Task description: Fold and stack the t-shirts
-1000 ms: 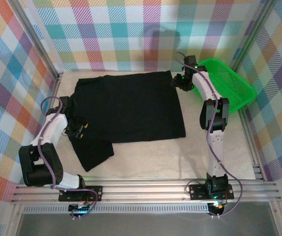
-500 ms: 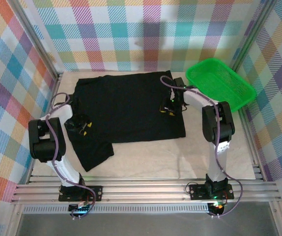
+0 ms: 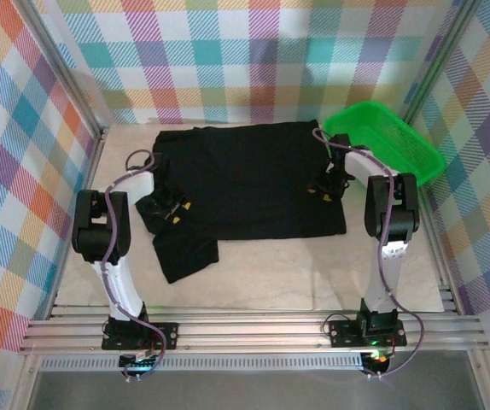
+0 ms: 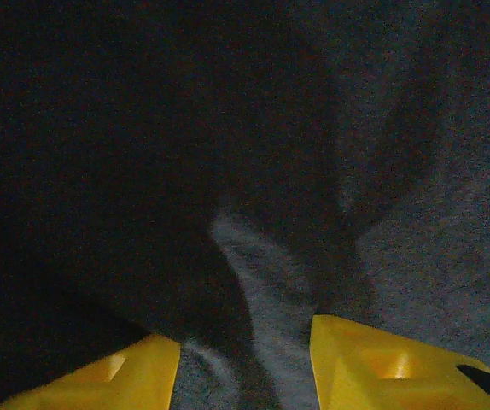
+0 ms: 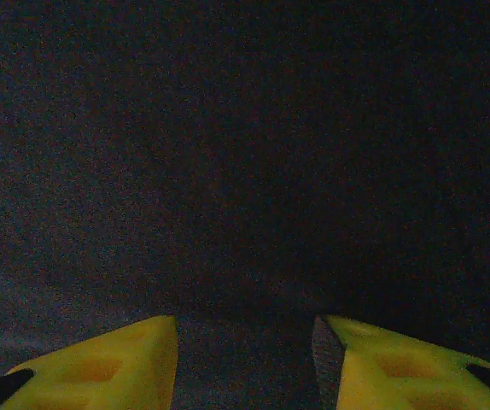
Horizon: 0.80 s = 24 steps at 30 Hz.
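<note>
One black t-shirt (image 3: 245, 175) lies spread flat across the middle of the table, with a loose flap (image 3: 185, 256) hanging toward the front left. My left gripper (image 3: 174, 209) rests on the shirt's left part. In the left wrist view its yellow fingers (image 4: 382, 367) stand apart around a raised wrinkle of the cloth (image 4: 262, 282). My right gripper (image 3: 323, 191) rests on the shirt near its right edge. In the right wrist view its fingers (image 5: 117, 367) are apart, with smooth dark cloth (image 5: 245, 154) under and between them.
A green plastic basket (image 3: 416, 162) sits at the back right corner, just beyond the shirt's right edge. Plaid walls enclose the table on three sides. Bare tabletop (image 3: 271, 273) lies in front of the shirt.
The whole shirt has slid to the right, and both grippers went with it. The right gripper came from the shirt's far right corner down onto its right side.
</note>
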Each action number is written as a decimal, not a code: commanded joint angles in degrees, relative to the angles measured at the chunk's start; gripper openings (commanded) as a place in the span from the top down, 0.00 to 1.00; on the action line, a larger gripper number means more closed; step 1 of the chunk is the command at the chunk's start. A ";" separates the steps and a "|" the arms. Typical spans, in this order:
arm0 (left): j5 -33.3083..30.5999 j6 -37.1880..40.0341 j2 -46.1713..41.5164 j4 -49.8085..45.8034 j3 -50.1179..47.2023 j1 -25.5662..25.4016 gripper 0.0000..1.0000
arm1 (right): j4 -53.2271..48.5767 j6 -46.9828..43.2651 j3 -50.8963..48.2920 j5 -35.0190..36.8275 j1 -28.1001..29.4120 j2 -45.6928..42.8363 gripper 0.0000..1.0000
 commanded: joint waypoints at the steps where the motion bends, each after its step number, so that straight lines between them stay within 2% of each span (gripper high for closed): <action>1: -5.63 -0.09 -1.18 -4.43 0.41 -0.83 0.50 | -1.45 -3.49 2.27 -1.03 0.32 -0.68 0.50; 4: -13.80 -1.54 -11.25 -9.12 -2.71 -1.58 0.47 | -2.50 -4.42 3.79 -0.18 1.73 -4.76 0.49; 6: -16.33 -3.21 -18.99 -10.67 -8.20 -2.27 0.47 | -2.06 -2.65 1.97 0.58 2.09 -8.90 0.48; 8: -15.78 -4.52 -25.81 -12.00 -14.23 -3.18 0.47 | 0.07 -0.01 -2.40 -0.26 2.16 -13.37 0.48; 12: -10.18 -6.98 -34.87 -13.66 -26.31 -5.83 0.48 | 4.02 5.12 -15.49 -0.57 1.95 -23.23 0.48; 16: -4.61 -10.36 -39.38 -11.23 -34.49 -8.50 0.48 | 7.58 6.69 -26.89 -2.86 1.02 -30.79 0.48; 19: -5.44 -11.07 -40.87 -11.60 -37.02 -9.54 0.48 | 8.23 8.27 -32.19 -4.41 -0.47 -34.41 0.48; 24: -5.45 -12.04 -39.71 -7.00 -39.96 -9.72 0.51 | 9.19 8.80 -36.63 -4.83 -1.68 -37.13 0.48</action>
